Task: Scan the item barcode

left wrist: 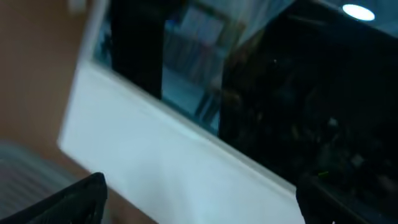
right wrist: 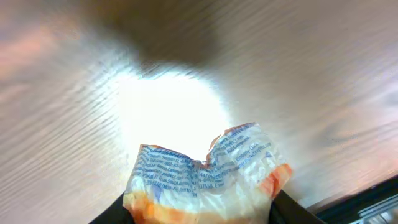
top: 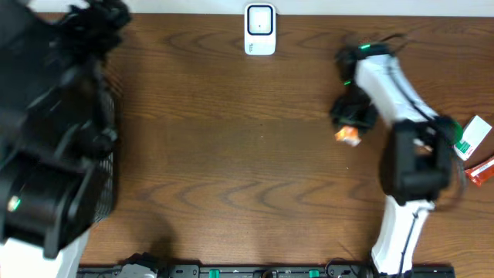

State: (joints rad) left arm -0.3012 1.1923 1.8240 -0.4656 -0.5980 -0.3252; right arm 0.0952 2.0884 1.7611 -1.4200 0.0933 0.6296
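The item is a crumpled white packet [right wrist: 205, 177] with blue print and orange edges. My right gripper [right wrist: 202, 213] is shut on it, a dark finger [right wrist: 115, 214] pressed against each side. In the overhead view the packet [top: 347, 137] hangs just below the right gripper [top: 352, 117], right of the table's middle. The white barcode scanner [top: 260, 29] stands upright at the back edge, apart from the packet. My left gripper [left wrist: 199, 199] is open with nothing between its fingers [left wrist: 74, 199], and its arm [top: 54, 154] is raised at the far left. No barcode shows on the packet.
A green-and-white box [top: 472, 137] and a red item [top: 480, 170] lie at the right edge, behind the right arm. A grey basket [top: 104, 166] stands at the left under the left arm. The left wrist view shows a white ledge [left wrist: 168, 155] and dark glass.
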